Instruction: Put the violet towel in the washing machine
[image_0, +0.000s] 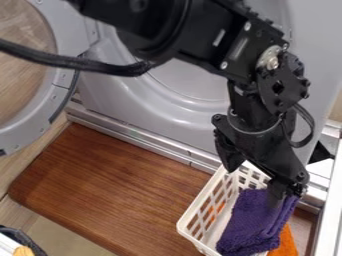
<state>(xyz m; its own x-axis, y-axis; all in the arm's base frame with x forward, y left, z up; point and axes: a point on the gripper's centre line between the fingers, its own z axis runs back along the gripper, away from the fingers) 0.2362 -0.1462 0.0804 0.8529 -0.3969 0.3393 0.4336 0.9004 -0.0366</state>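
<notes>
Over the white basket's upper end hangs the gripper (254, 184), open, its jaws spread apart. One jaw is above the basket's left side near its top corner; the other comes down at the upper end of the violet towel (254, 222). Whether that jaw touches the cloth I cannot tell. The towel lies bunched inside the basket (193, 218), towards its right side. Behind the arm stands the grey washing machine (110, 102), its round door (59, 107) swung open to the left. The arm covers much of the machine's round opening.
An orange cloth (286, 243) lies beside and partly under the towel. The basket stands on a brown wooden board (127, 185), with a metal rail (140, 139) along the machine's foot. A white edge runs down the right side. A dark-rimmed object (27, 239) sits at the lower left.
</notes>
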